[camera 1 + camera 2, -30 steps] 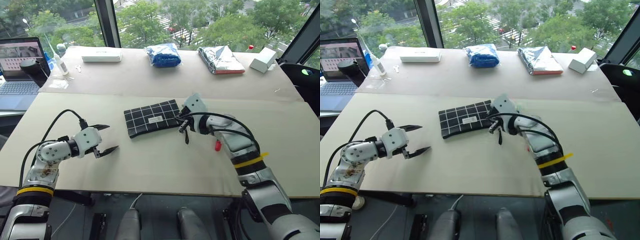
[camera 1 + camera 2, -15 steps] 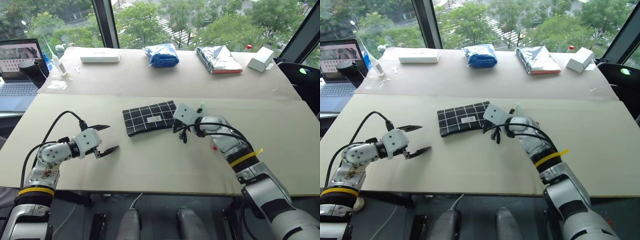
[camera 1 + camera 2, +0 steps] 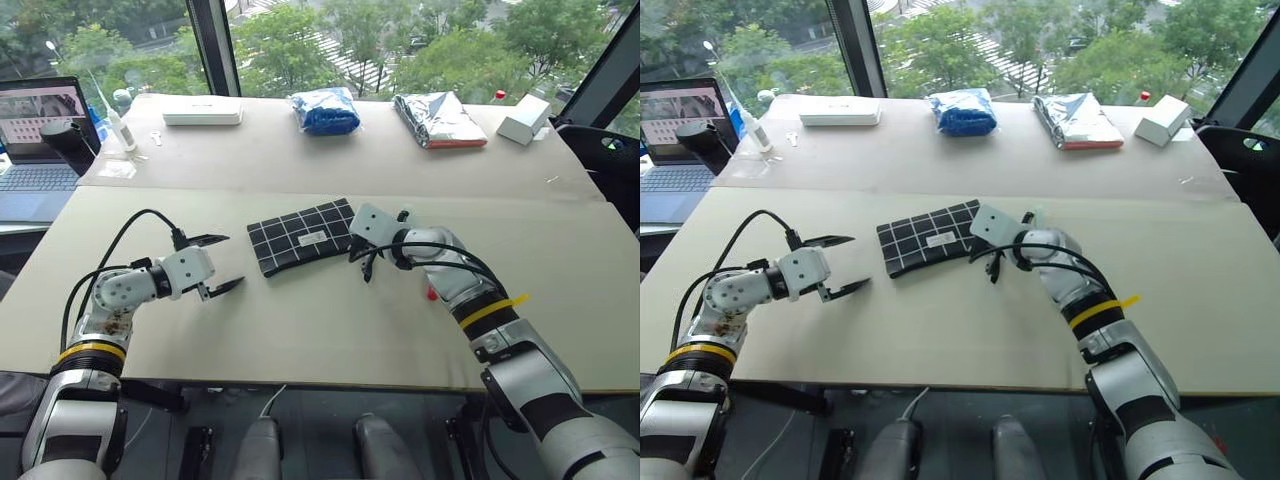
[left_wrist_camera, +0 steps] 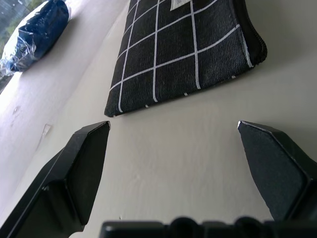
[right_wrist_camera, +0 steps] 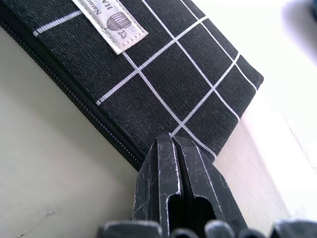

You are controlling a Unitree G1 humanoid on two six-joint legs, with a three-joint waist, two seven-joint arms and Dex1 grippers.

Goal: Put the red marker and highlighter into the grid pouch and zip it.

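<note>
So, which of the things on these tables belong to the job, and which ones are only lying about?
For the job:
- grid pouch
- red marker, its red end beside the right arm
- left gripper, open
- right gripper, shut at the pouch's edge

Lying about:
- laptop
- flat white box
- blue bag
- silver packet
- small white box

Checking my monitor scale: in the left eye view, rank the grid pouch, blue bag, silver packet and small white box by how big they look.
1. grid pouch, largest, though nearest the camera.
2. silver packet.
3. blue bag.
4. small white box, smallest.
</note>
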